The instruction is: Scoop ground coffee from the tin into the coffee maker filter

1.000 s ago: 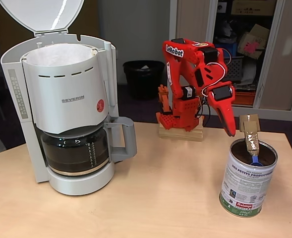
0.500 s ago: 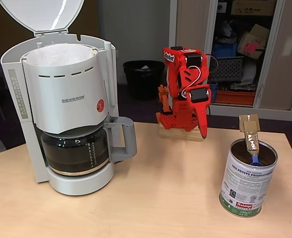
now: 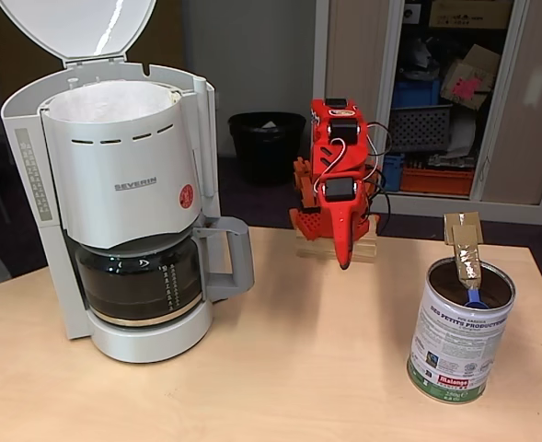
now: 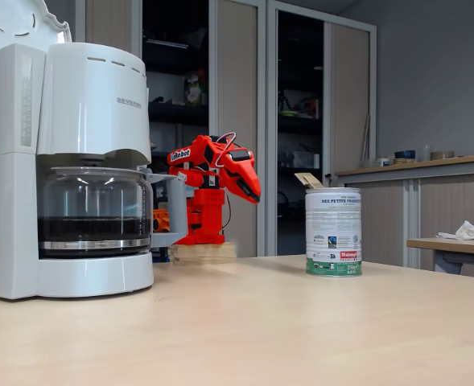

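One scoop [image 3: 466, 260] stands in the tin [image 3: 459, 332], taped handle up, well right of my empty pincer [image 3: 344, 261], whose fingers look pressed together. I'd spread them, grip the handle squarely, lift level, and tip over the filter [image 3: 109, 99] in the coffee maker [image 3: 123, 203].

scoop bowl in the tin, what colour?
Blue. The scoop bowl peeks out inside the tin, its handle wrapped in brown tape; clearest in the higher fixed view.
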Motion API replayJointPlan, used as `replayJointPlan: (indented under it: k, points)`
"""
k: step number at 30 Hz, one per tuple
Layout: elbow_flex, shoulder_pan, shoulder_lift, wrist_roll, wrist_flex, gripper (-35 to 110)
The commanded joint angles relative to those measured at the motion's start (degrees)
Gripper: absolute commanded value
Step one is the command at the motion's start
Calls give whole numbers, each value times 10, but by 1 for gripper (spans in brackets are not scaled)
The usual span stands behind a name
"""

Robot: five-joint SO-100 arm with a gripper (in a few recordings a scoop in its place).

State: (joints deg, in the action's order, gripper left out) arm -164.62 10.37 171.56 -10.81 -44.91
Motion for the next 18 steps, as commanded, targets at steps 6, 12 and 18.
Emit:
replayJointPlan:
  k: [6, 12, 18]
  points:
    - [-79, -14, 118, -80, -19, 0]
    - [-83, -34, 166, -45, -80, 0]
    - [-87, -66, 192, -11, -131, 0]
